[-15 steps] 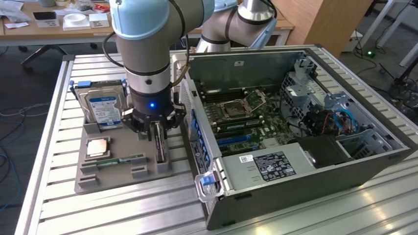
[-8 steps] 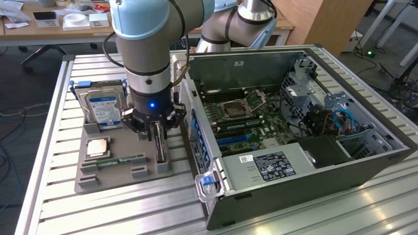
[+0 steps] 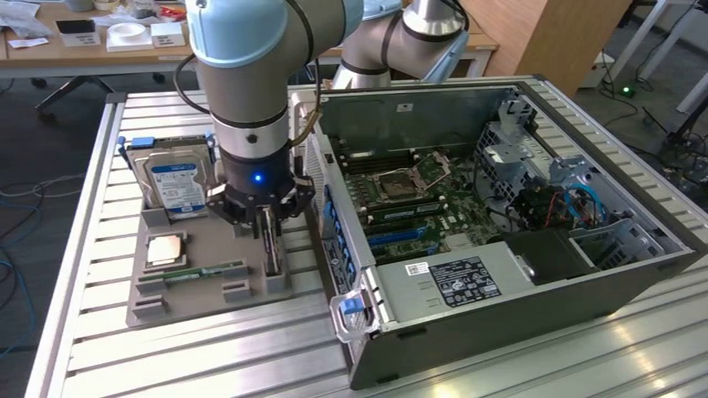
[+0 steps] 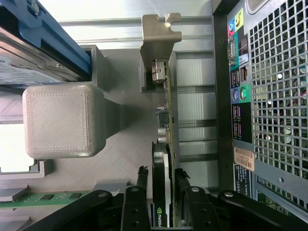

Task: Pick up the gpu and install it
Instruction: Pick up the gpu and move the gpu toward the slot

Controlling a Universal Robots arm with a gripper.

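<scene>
Straddling the gpu [image 4: 166, 134], the gripper [image 4: 161, 173] is standing partly open, one of its fingers [image 4: 142, 182] lying along each face and gripping nothing yet. The gpu is standing on edge in the grey holder [image 3: 155, 303], its long axis running parallel to the case [image 4: 279, 96] just beside it, its bracket [image 4: 161, 29] pointing away from the gripper.

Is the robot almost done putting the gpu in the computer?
Not yet. Nothing looks done: the gpu stands on edge in the gray holder, beside the computer case. In hand: the gripper is down over the gpu. Left: lifting it out and fitting it inside the open case.
</scene>
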